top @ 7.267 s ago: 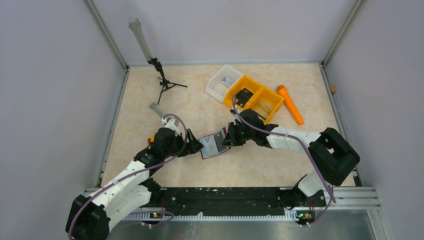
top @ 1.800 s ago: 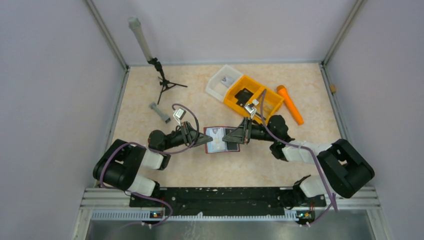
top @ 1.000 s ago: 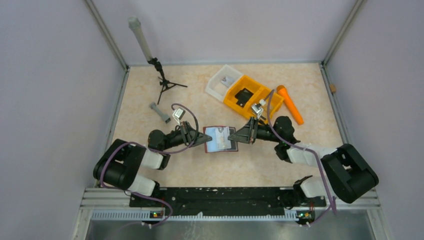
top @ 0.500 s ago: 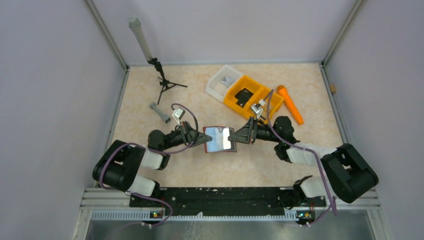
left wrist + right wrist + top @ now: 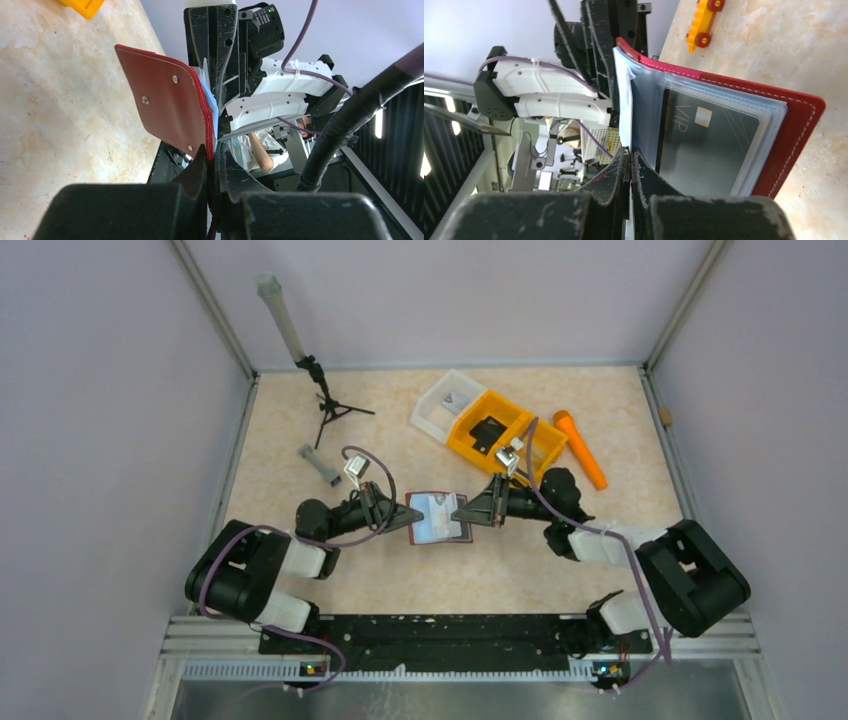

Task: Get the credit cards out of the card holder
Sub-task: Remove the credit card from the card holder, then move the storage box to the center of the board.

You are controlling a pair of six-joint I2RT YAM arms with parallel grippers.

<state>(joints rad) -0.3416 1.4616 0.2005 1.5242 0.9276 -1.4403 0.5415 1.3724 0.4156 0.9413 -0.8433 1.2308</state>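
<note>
The dark red card holder (image 5: 438,519) is held up off the table between both arms, open, with its pale clear sleeves showing. My left gripper (image 5: 409,517) is shut on its left red edge (image 5: 209,125), the cover (image 5: 167,102) spreading away from the jaws. My right gripper (image 5: 459,514) is shut on the edge of a pale clear sleeve (image 5: 624,105) at the holder's right side. One grey credit card (image 5: 706,145) marked VIP sits inside a sleeve against the red cover (image 5: 796,127). Other cards are hidden.
An orange two-compartment tray (image 5: 520,445) with a small black block (image 5: 488,432) and a white tray (image 5: 440,410) stand at the back. An orange toy microphone (image 5: 581,448) lies right of them. A small tripod (image 5: 327,405) and a grey bolt-like piece (image 5: 320,464) are at the back left.
My right gripper opened briefly, shifted slightly left and shut again on a sleeve edge. A pale sleeve flipped over in the holder. The left gripper shut on the holder and moved up with it.
</note>
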